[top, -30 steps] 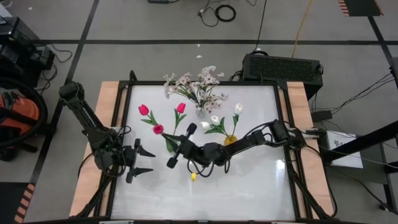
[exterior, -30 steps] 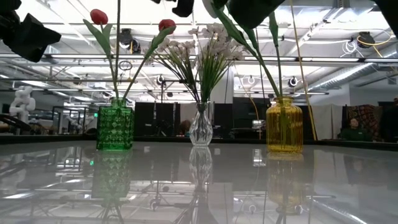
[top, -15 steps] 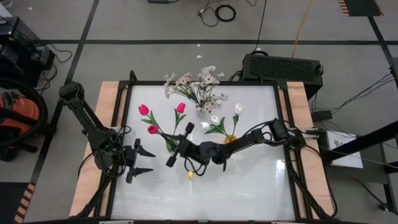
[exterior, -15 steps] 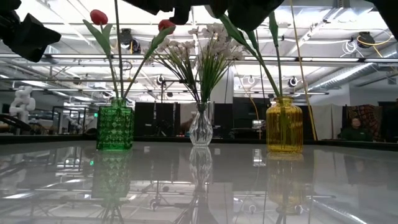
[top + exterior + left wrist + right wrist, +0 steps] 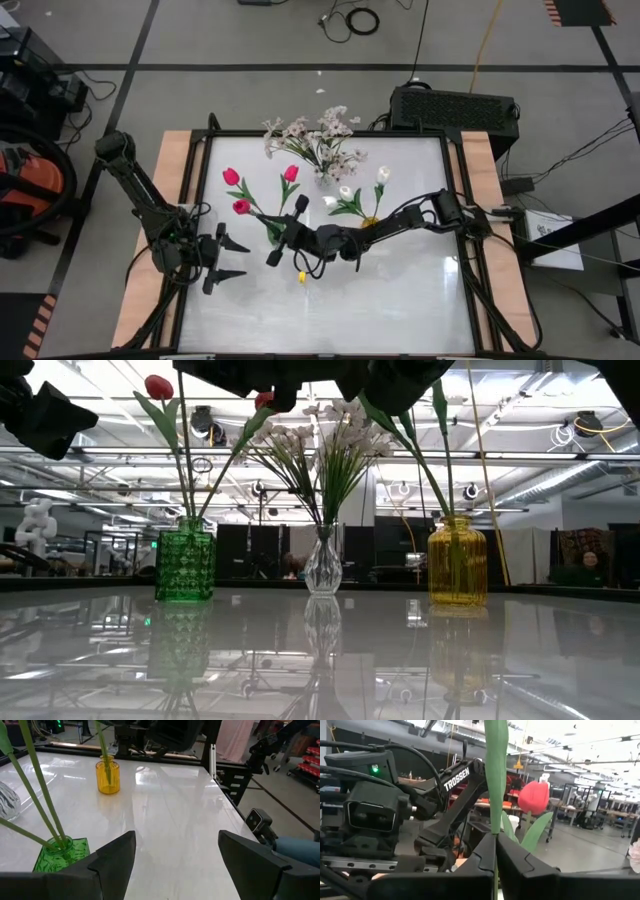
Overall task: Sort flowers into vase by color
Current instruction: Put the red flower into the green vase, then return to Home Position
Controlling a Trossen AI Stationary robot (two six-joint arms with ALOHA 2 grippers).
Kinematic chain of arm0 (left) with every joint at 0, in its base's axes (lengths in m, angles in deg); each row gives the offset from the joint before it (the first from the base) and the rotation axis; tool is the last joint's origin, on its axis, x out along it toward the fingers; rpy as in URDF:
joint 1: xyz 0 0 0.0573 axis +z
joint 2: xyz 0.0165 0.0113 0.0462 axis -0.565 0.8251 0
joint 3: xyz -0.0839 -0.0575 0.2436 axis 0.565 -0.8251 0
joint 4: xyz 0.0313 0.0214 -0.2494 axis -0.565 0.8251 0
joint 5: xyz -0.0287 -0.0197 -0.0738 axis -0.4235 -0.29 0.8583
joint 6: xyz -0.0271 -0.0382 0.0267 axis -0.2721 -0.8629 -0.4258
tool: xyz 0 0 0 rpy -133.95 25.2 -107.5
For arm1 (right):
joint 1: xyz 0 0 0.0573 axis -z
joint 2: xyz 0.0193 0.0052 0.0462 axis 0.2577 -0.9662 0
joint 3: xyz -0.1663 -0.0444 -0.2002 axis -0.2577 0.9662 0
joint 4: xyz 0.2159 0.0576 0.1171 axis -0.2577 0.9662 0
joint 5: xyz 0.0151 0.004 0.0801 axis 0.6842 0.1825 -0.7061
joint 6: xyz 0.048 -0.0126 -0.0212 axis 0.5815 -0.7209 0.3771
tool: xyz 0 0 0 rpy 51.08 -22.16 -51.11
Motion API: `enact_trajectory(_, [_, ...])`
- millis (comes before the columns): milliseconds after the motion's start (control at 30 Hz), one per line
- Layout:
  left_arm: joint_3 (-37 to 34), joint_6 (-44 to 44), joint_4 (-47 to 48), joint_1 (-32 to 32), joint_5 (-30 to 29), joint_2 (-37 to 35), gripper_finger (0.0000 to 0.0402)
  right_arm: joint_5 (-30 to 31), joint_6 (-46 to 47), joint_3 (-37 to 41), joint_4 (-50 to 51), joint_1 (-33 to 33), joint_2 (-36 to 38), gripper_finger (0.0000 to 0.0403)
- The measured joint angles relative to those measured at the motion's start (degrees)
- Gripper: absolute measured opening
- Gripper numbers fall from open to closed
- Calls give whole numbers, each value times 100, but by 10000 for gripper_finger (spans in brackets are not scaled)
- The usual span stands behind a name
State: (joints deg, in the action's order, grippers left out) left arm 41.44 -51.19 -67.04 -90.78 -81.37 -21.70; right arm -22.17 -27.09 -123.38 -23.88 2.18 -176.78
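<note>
A green vase (image 5: pixel 185 565) stands left, a clear vase (image 5: pixel 323 565) of pale blossom sprays (image 5: pixel 318 135) in the middle, and a yellow vase (image 5: pixel 457 562) with white tulips (image 5: pixel 381 174) right. Two pink tulips (image 5: pixel 231 176) stand in the green vase (image 5: pixel 57 851). My right gripper (image 5: pixel 280 236) hovers over that vase, shut on a third pink tulip (image 5: pixel 240 207), whose stem (image 5: pixel 183 460) runs down into the vase mouth. My left gripper (image 5: pixel 226 259) waits open near the table's left edge, touching nothing. My right gripper pinches the tulip's green stem (image 5: pixel 496 827) between its two fingers (image 5: pixel 480 860), which come level from the table's right and lie across the stem. The stem stands nearly upright, its head leaning toward the table's left, its lower end inside the green vase.
The three vases stand in a row across the table's far half. White tabletop (image 5: pixel 380 300) lies open on the near side. A raised dark frame (image 5: pixel 455 180) edges the table. My left arm (image 5: pixel 455 795) stands beyond the green vase as seen from the right wrist.
My right gripper has moved a little toward the table's left, still shut on the tulip. The held tulip's head has shifted left with it, and its stem now leans more in the green vase. The left arm has kept still.
</note>
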Motion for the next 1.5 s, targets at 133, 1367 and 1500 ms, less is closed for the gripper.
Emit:
enact_trajectory(133, [0,1,0,0,0,0,290,1,69,0,91,7,0,1])
enact_trajectory(1367, [0,-687,719,-2,-169,-2,290,1096,1843,-37,4093,-882,1513,214])
enact_trajectory(1500, [0,-1047,984,-1,-919,-4,289,1093,1861,-37,4580,-1193,1699,214])
